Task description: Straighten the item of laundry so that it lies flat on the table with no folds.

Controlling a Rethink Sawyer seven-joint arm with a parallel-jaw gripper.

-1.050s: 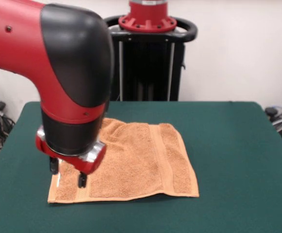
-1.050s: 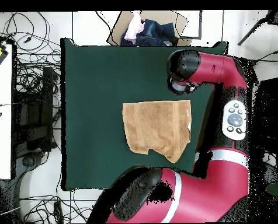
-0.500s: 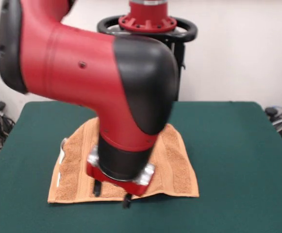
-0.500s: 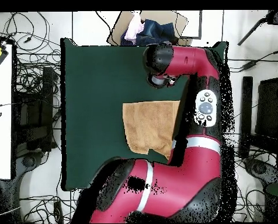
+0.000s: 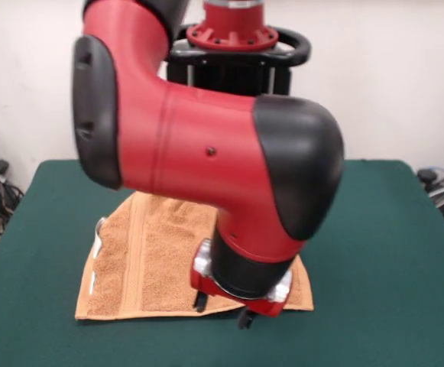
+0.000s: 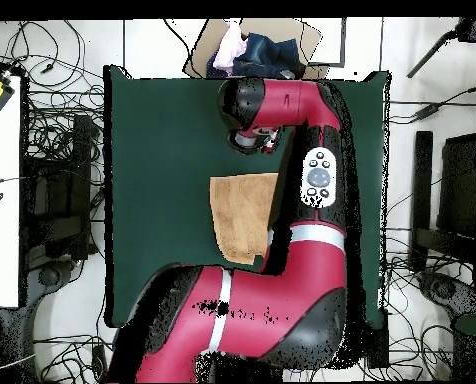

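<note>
The orange-tan terry hand towel [image 5: 149,264] lies on the dark green felt table [image 5: 374,252], left of centre in the front view. Its near edge runs roughly parallel to the table's near edge. A woven border band runs up its left side, and a small white tag [image 5: 99,232] sticks out at the left edge. The red and black arm crosses in front of the towel and hides its right part; only a small corner shows past the wrist at the right.

The gripper [image 5: 223,309] hangs over the towel's near edge, its two dark fingers [image 5: 201,301] pointing down and standing apart with nothing between them. The left finger sits at the towel's hem, the right one just past it over bare felt; whether either touches is hard to say.

From overhead, the arm covers the towel's right side.
</note>
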